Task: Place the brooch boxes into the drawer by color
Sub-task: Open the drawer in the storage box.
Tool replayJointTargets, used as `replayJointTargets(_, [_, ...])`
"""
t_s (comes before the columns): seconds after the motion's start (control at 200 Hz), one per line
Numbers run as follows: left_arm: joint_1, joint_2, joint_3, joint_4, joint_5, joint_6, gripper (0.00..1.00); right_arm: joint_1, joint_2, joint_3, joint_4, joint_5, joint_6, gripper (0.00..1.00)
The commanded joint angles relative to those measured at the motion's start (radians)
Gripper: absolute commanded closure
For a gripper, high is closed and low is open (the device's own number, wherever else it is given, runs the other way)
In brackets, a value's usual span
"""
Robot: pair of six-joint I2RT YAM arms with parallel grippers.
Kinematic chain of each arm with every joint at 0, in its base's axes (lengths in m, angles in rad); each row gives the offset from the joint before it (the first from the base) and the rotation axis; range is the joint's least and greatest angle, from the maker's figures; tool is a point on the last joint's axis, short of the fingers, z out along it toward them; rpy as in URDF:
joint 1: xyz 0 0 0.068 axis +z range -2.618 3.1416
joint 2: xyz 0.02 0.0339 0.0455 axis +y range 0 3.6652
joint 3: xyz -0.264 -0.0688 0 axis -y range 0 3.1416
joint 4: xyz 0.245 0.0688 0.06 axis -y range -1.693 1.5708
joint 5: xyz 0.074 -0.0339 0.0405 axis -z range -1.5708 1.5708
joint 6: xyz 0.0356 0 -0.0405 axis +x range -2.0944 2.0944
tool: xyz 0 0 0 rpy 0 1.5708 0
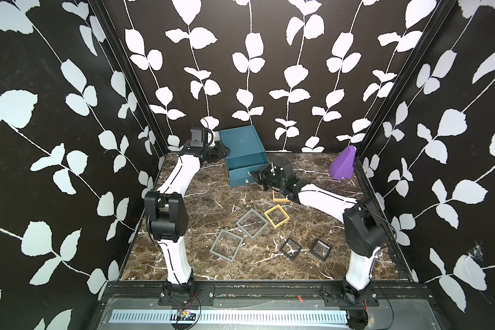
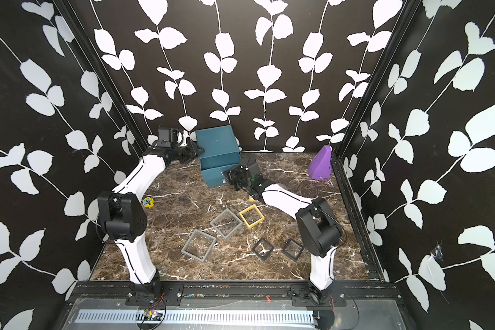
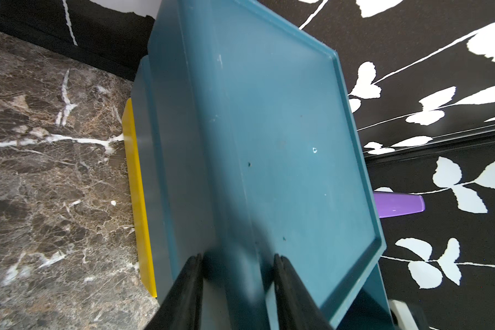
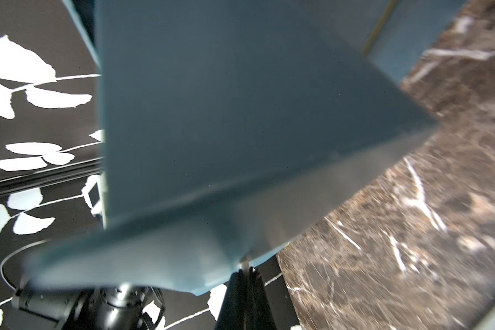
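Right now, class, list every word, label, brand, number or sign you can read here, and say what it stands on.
No readable text anywhere.
The teal drawer chest, the grey brooch box and the purple wedge show no print.
The small yellow and blue object is too small to tell if it bears marks.

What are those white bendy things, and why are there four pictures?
They are two robot arms. Two pictures look down from above; two come from cameras on the arms' wrists. On the marble table lie square frames: two grey, two yellow, two black, plus a purple wedge. The left hand grips the blue chest by its edge. The right hand is pinched shut on the silver pull of the open drawer.
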Motion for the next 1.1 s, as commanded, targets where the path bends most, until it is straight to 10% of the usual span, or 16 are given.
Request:
replayJointTargets(0.0, [-0.008, -0.002, 0.006, -0.065, 0.019, 0.025, 0.63, 0.016, -0.075, -0.078, -0.02, -0.002, 0.193, 1.0])
replayJointTargets(0.605, [-0.008, -0.009, 0.004, -0.057, 0.015, 0.014, 0.61, 0.02, -0.162, -0.121, -0.147, 0.004, 0.185, 1.0])
replayJointTargets(0.775, [-0.008, -0.033, 0.006, -0.062, 0.008, 0.016, 0.54, 0.019, -0.204, -0.094, -0.244, 0.02, 0.119, 0.47])
replayJointTargets(1.095, [-0.014, -0.203, -0.074, -0.077, -0.109, 0.02, 0.41, -0.075, -0.406, -0.024, -0.656, 0.132, -0.199, 0.38])
